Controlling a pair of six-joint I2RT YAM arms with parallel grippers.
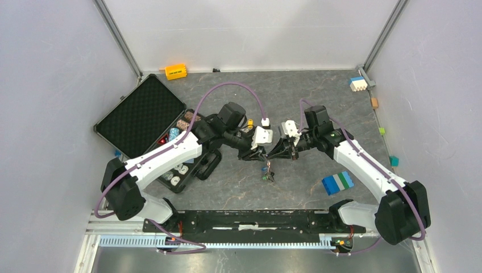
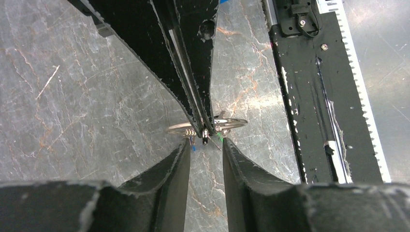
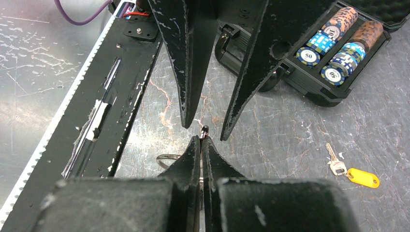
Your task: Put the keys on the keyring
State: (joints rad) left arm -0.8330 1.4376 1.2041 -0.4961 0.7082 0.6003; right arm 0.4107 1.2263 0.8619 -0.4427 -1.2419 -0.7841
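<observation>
**Position.** Both arms reach to the centre of the table [image 1: 318, 108], and their pincers meet tip to tip above it.

**Right pincer** [image 3: 201, 141]. The jaws are fully closed and clamp the ring [image 2: 240, 122] at its edge. A short metal tip shows between the fingertips. The ring sits clear of the table, nearly level, and extends to both sides of the closed tips.

**Left pincer** [image 2: 206, 144]. The jaws stand narrowly apart. The fingertips lie one to each side of the right pincer's closed tips, at the level of the ring. The ring is wider than the gap between them. Whether either fingertip touches the ring cannot be told, and nothing shows clamped between them.

**Keys** [image 1: 267, 174]. A small bunch hangs under the point where the pincers meet, with blue and green specks showing. How it attaches to the ring is too small to tell. A loose key [image 3: 333, 162] with a yellow tag [image 3: 363, 178] lies flat on the table, well apart from the ring.

**Surroundings.** An open black case [image 1: 142, 114] holding poker chips [image 3: 333, 48] sits by the left arm. A brick stack [image 1: 337, 182] lies near the right arm.
</observation>
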